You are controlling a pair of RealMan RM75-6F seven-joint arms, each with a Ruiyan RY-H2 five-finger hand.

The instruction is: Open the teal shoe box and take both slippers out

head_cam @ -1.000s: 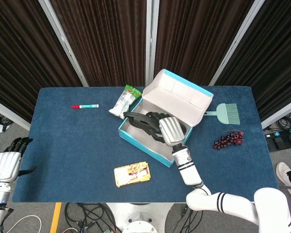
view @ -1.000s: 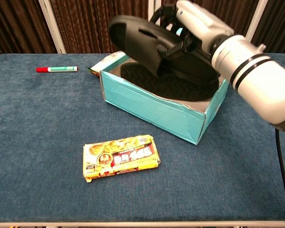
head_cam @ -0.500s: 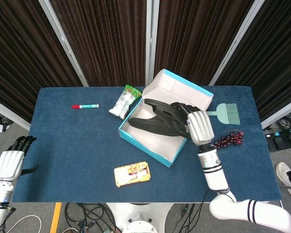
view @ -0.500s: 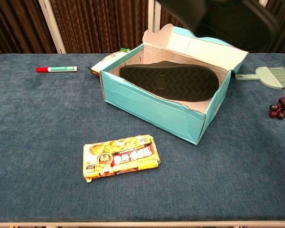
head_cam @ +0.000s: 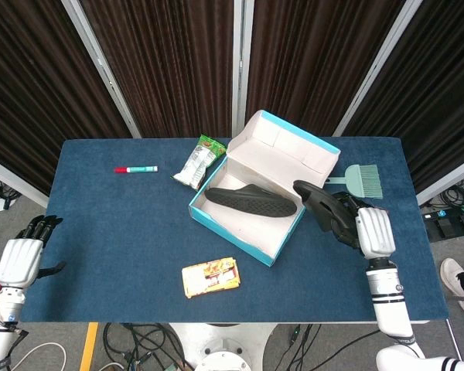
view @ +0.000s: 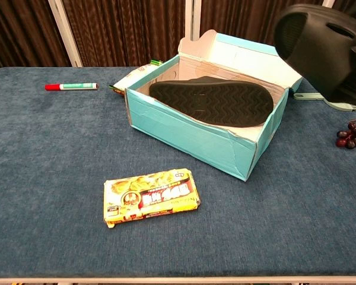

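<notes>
The teal shoe box point(head_cam: 230, 229) point(view: 184, 132) stands open mid-table, its lid point(head_cam: 282, 151) tilted back. One black slipper point(head_cam: 251, 202) point(view: 212, 102) lies inside it, sole up. My right hand point(head_cam: 370, 230) holds the other black slipper point(head_cam: 323, 206) point(view: 323, 50) in the air to the right of the box, above the cloth. In the chest view only that slipper shows; the hand is out of frame. My left hand point(head_cam: 19, 259) hangs off the table's left front corner with its fingers apart and nothing in it.
A yellow snack pack point(head_cam: 210, 277) point(view: 151, 195) lies in front of the box. A red and green marker point(head_cam: 135, 168) point(view: 71, 86) is at the back left, a snack bag at the box's back left. A green brush point(head_cam: 362, 181) and dark grapes point(head_cam: 364, 223) point(view: 352, 133) lie to the right.
My right hand has lifted one slipper out of the box and carried it rightward, past the box's right wall. The other slipper stays in the box. My left hand has barely moved.
</notes>
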